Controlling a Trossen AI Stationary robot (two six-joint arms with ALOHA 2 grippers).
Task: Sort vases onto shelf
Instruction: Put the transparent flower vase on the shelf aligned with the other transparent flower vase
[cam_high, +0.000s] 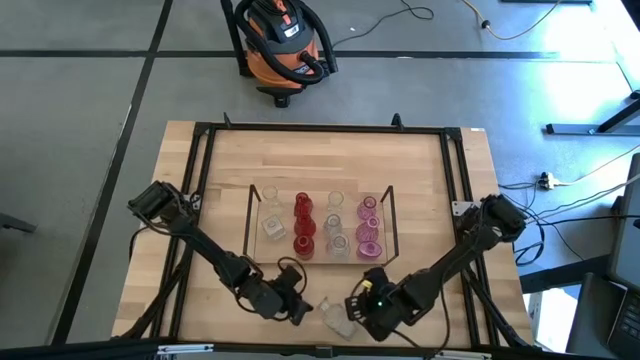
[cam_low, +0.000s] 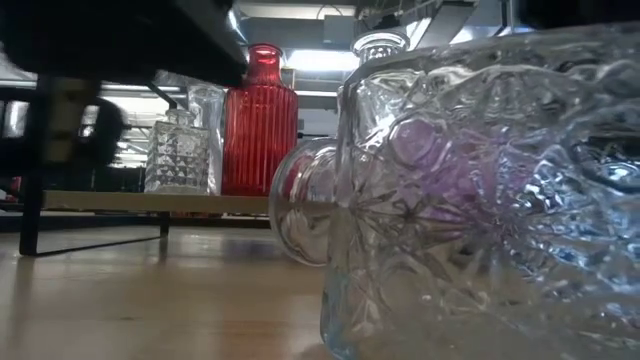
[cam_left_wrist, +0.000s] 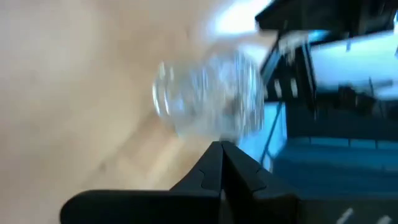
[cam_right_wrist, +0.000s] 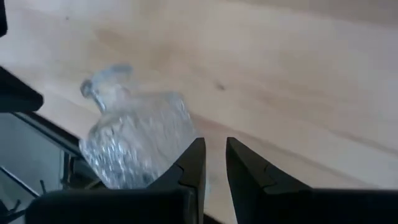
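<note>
One clear vase lies off the shelf (cam_high: 320, 226). Left end effector (cam_high: 296, 312) is pressed together, right end effector (cam_high: 362, 312) slightly spread, both beside it, likely to grasp.

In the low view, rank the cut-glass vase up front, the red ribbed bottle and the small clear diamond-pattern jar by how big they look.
1. Cut-glass vase, though nearness to the camera inflates it.
2. Red ribbed bottle.
3. Diamond-pattern jar.

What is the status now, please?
Left claw shut, empty, near table's front edge. Right claw slightly open, beside clear vase lying on table, not gripped. Shelf holds the other vases. Nothing blocking.
</note>
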